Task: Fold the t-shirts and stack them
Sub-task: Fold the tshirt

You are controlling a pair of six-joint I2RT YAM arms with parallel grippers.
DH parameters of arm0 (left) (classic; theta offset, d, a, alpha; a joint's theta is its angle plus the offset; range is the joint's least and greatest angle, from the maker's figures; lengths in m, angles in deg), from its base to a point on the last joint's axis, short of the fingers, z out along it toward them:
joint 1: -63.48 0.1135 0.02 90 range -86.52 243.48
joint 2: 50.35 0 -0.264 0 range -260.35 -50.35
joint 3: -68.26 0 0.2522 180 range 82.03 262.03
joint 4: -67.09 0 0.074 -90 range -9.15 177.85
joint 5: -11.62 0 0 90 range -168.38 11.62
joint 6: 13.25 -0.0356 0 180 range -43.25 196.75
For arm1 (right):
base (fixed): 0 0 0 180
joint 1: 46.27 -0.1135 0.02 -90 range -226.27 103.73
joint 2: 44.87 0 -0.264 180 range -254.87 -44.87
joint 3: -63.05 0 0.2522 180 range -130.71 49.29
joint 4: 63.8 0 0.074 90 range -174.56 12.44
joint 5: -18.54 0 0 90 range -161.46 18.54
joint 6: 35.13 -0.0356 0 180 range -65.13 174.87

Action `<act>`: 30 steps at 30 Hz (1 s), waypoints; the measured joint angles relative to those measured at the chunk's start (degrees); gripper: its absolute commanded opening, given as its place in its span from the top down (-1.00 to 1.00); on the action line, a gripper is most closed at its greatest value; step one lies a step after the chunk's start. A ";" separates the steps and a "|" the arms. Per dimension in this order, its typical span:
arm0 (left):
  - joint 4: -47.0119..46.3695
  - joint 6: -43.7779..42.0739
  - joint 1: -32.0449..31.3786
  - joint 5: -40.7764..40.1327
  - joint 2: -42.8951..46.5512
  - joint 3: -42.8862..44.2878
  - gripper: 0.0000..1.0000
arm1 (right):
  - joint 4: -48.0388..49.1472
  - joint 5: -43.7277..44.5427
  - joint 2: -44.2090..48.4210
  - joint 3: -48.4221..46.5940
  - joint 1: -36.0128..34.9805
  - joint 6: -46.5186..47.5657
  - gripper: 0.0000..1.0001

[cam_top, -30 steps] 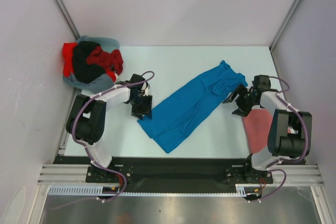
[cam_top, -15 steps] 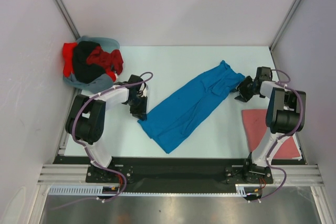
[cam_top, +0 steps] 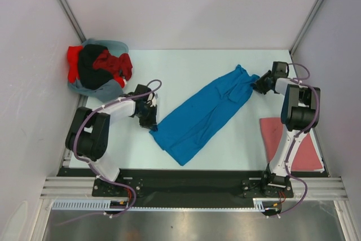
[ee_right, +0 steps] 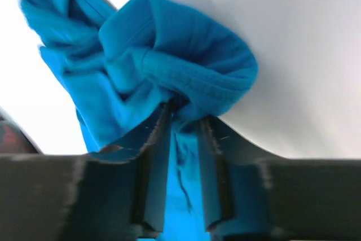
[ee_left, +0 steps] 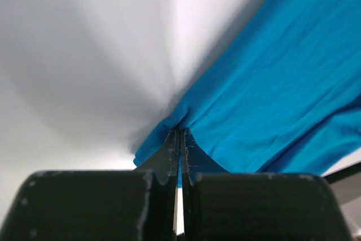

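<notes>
Blue cloth lies in a long diagonal band across the middle of the white table (cam_top: 186,66), running from near left to far right. This blue t-shirt (cam_top: 200,114) is held at both of its ends.

The left gripper (cam_top: 152,125) has its jaws pressed fully together on the near-left corner. In the left wrist view, only a very thin edge of fabric sits between the tips of the left gripper (ee_left: 179,139). The right gripper (cam_top: 255,87) is clamped on the far-right end. In its own wrist view, the right gripper (ee_right: 183,119) pinches a thick, crumpled roll of several layers, and cloth fills the gap between the fingers.

I think the weaker side is the left one. The hold is so shallow that the corner may slip out as soon as the arms lift or pull apart. On the right the danger is different. With so many layers caught together, the shirt may not open flat, and any fold made from this shape would come out twisted or uneven.

The pinkish-red t-shirt (cam_top: 290,145) lies flat at the near right, beside the base of the right arm. If the blue one is dragged that way, it could sweep over it and wrinkle it. The pile of t-shirts (cam_top: 97,71) in the far-left corner is well apart and seems in no danger.
</notes>
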 measured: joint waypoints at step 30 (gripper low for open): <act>-10.01 23.80 -22.71 5.42 14.32 -14.69 0.29 | 4.90 0.04 -25.07 -34.27 -19.08 -2.99 0.90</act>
